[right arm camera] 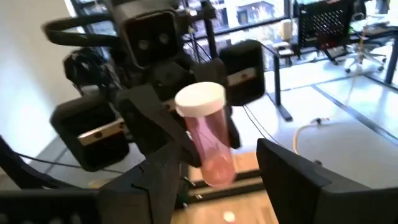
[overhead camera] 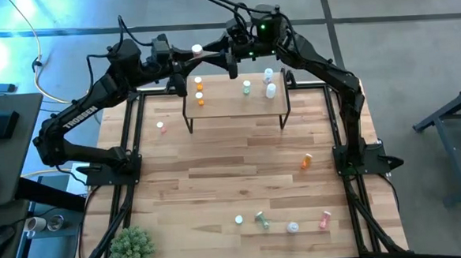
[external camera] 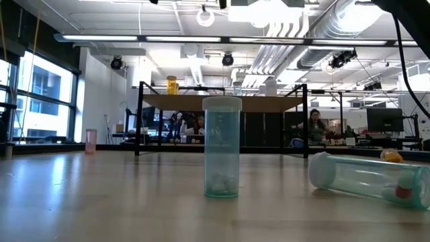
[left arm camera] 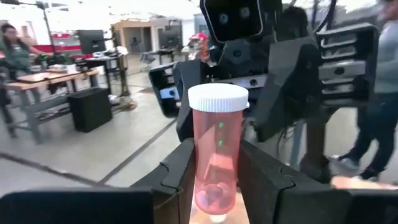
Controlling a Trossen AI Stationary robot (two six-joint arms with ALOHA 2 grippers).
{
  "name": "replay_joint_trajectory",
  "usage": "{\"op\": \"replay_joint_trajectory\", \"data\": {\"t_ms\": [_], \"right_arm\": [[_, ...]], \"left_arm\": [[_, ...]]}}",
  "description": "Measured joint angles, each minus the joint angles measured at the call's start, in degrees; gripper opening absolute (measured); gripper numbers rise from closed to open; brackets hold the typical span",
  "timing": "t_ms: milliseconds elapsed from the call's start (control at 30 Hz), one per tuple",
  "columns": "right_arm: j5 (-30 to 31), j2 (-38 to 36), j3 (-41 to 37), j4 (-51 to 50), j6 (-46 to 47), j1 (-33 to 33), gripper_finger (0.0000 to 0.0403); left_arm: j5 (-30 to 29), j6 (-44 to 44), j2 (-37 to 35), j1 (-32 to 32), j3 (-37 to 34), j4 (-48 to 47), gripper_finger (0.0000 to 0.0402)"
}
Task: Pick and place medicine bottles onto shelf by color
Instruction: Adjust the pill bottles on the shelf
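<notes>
- Left wrist view, nearest: pink bottle (left arm camera: 217, 134) upright, white cap up, clamped in the left end effector (left arm camera: 214, 177), fingers (left arm camera: 179, 171) pressed on both its sides.
- Just past it, facing: right end effector (right arm camera: 224, 171) spread wide around the same bottle, not gripping it.
- Step in hand, as judged: arm-to-arm handover in mid-air, bottle now carried by the left side alone.
- High view: handover held above the shelf (overhead camera: 237, 106), off its 11 o'clock corner; shelf itself at 12 o'clock on the counter (overhead camera: 217, 177).
- On the shelf: orange bottles (overhead camera: 199, 93) toward 9 o'clock, green bottle (overhead camera: 246, 87) mid-board, white bottles (overhead camera: 271, 83) toward 3 o'clock; no pink one seen there.
- Next move, likely: right side closing on the pink bottle, then left side opening to let it go.
- Farther out: loose bottles (overhead camera: 283, 221) near 6 o'clock, one orange at 4 o'clock, one pink at 9 o'clock, all yet to sort.
- Hard to make out: bottle's base, hidden behind the left fingers; contact between right fingers and bottle, cannot tell; both end effectors absent from the low view; people in the room beyond, blurred.
</notes>
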Motion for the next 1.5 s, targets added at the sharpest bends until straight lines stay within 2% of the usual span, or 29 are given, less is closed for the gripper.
{"op": "replay_joint_trajectory", "data": {"t_ms": [300,567,800,967,1100,1500], "right_arm": [[0.0,0.0,0.0,-3.0,-6.5,-4.6,0.0202],[-0.9,0.0,0.0,-3.1,-13.9,-7.1,0.0202],[-10.2,0.0,0.0,-3.9,-16.9,-7.7,0.0202],[-12.5,0.0,0.0,-10.0,-17.3,-8.4,0.0202],[-12.0,0.0,0.0,-14.4,-19.2,-8.2,0.0202],[-5.3,0.0,0.0,-18.0,-23.5,-4.5,0.0202]], "left_arm": [[-7.1,3.5,0.3,0.0,0.0,-6.6,0.0095],[-8.3,4.3,3.9,0.0,0.0,-8.2,0.0095],[-8.8,7.0,7.4,0.0,0.0,-8.2,0.0095],[-7.7,9.8,9.0,0.0,0.0,-8.2,0.0095],[-4.6,10.3,9.5,0.0,0.0,-8.2,0.0095],[-4.7,10.3,9.6,-2.9,0.0,-7.5,0.0095]]}}
